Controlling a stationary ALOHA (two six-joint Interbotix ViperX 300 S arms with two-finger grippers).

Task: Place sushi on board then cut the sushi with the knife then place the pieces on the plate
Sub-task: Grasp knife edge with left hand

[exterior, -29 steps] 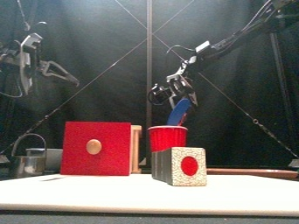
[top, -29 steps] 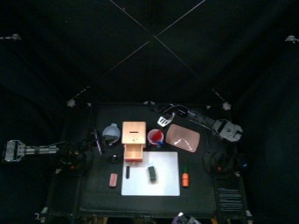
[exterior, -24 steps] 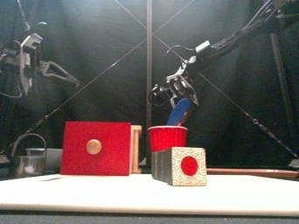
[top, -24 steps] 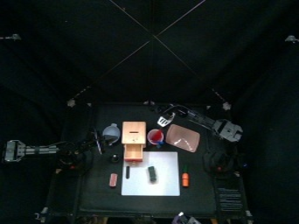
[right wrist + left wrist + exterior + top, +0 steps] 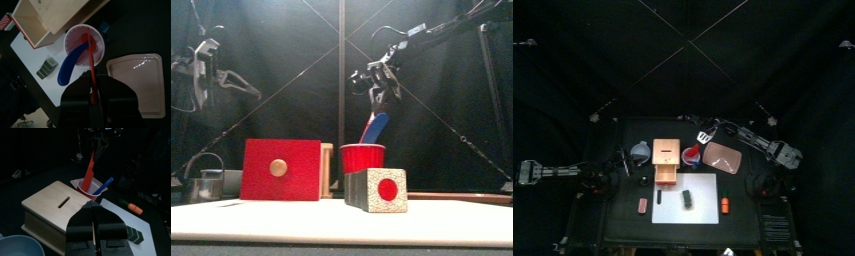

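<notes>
The sushi roll (image 5: 688, 199) lies whole on the white board (image 5: 704, 186); from the front its speckled end with a red dot (image 5: 376, 190) faces me. Behind it stands the red cup (image 5: 362, 158) with the blue knife (image 5: 374, 128) leaning in it. My right gripper (image 5: 378, 82) hangs above the cup, shut on the red knife (image 5: 90, 167), whose tip still reaches the cup's mouth (image 5: 85, 42). The pink plate (image 5: 724, 155) lies right of the cup. My left gripper (image 5: 205, 65) rests high at the far left, shut on nothing.
A wooden box (image 5: 667, 158) with a red drawer front (image 5: 281, 169) stands left of the cup. A blue-grey bowl (image 5: 640, 152) sits left of the box. An orange toy (image 5: 724, 205) lies right of the board, another small toy (image 5: 644, 205) to its left.
My right gripper has risen above the cup, drawing the red knife upward. The blue knife stays in the cup. The left arm has not moved.
</notes>
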